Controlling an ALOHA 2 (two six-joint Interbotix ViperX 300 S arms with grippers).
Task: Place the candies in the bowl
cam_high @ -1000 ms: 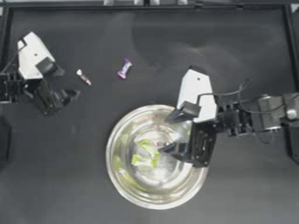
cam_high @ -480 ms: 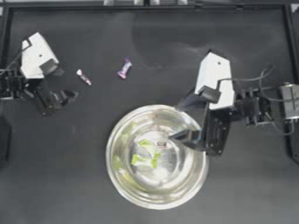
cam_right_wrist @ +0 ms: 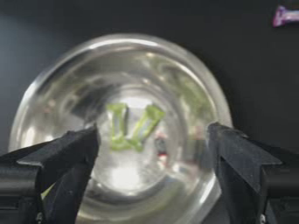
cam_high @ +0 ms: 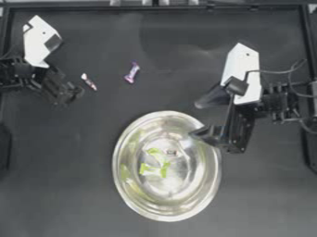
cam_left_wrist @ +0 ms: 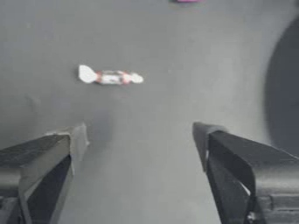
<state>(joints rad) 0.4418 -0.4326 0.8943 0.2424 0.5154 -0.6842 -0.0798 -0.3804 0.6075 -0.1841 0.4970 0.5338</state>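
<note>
My right gripper (cam_high: 201,118) sits right of centre in the top view, its fingertips over the upper right rim of the bowl (cam_high: 127,190). Its jaws stand wide apart and hold nothing; in the right wrist view they frame the bowl's basin, which suits a gripper placed above the basin to let a sweet fall in.

The bowl stands low in the middle of the worktop (cam_high: 62,185). Two yellow-green candies (cam_high: 155,163) lie side by side on its bottom, and beside them a small red-and-white thing (cam_right_wrist: 161,148) shows, which I take for a third sweet, though reflections in the metal make it hard to be sure.

Two sweets are left out on the worktop, in the upper left part of the top view: the purple-pink candy (cam_high: 131,72) and, just left of it, the white-and-red candy (cam_high: 89,82).

My left gripper (cam_high: 71,95) is moving at the upper left, low to the worktop, jaws wide and empty. It points at the white-and-red candy, which lies near but apart from the fingertips in the left wrist view, so I judge that this sweet is its next pick.
</note>
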